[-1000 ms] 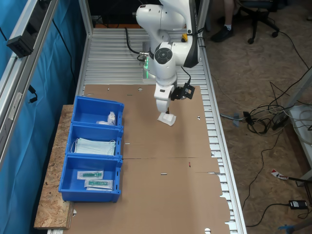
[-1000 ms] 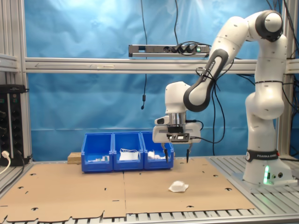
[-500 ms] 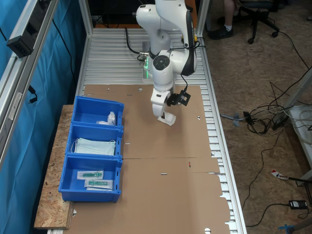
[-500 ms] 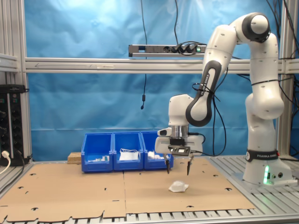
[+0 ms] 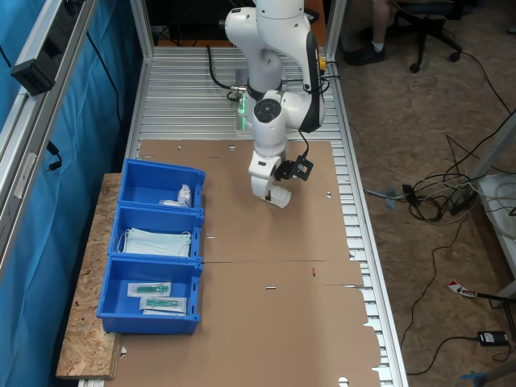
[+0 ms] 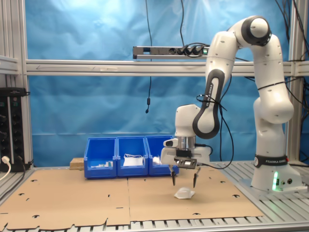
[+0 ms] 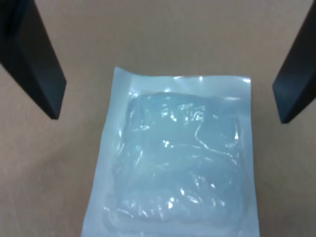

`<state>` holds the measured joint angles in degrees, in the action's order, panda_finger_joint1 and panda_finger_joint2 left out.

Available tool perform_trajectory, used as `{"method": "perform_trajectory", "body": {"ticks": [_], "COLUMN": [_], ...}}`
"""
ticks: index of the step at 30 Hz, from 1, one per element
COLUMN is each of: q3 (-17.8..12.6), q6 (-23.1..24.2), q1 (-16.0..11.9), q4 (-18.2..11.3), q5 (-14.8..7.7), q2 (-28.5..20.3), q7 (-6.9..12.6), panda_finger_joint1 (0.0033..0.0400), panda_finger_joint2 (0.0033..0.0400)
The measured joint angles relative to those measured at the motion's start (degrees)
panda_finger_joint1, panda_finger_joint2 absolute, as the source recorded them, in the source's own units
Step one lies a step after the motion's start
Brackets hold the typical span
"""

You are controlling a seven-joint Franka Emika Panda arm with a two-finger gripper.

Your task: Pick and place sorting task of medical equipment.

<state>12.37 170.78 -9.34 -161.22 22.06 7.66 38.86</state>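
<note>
Gauze packet [image 7: 173, 163] lies flat on the cardboard [image 5: 266, 266], directly under my gripper [image 6: 184, 181]. Over the last second I have dropped from well above to just over it, fingers [image 7: 34, 64] spread wide on either side, holding nothing. I judge the grasp is next, then the blue bins [image 5: 153, 250].

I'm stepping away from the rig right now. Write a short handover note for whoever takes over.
Tool: open, empty, directly above the white packet, fingers on either side of it, not touching.
White packet: lying flat on the cardboard, apart from the three blue bins.
Bins: one holds small white packets, the middle one face masks, the third clear packets with green items.
Done: tool lined up over the packet.
Left: lower, grasp, carry the packet to a bin, release.
</note>
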Motion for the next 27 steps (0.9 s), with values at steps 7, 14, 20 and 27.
{"method": "perform_trajectory", "body": {"ticks": [7, 14, 20, 27], "q3": [0.1, 0.4, 0.5, 0.7], "q6": [1.2, 2.4, 2.8, 3.3], "q1": [0.7, 1.8, 2.1, 2.1], "q4": [0.3, 0.6, 0.7, 0.7], "q5": [0.1, 0.2, 0.3, 0.5], "q2": [1.3, 2.2, 2.7, 3.9], "q7": [0.00, 0.00, 0.00, 0.00], "panda_finger_joint1": [0.0399, 0.0399, 0.0399, 0.0399], "panda_finger_joint2": [0.0399, 0.0399, 0.0399, 0.0399]}}
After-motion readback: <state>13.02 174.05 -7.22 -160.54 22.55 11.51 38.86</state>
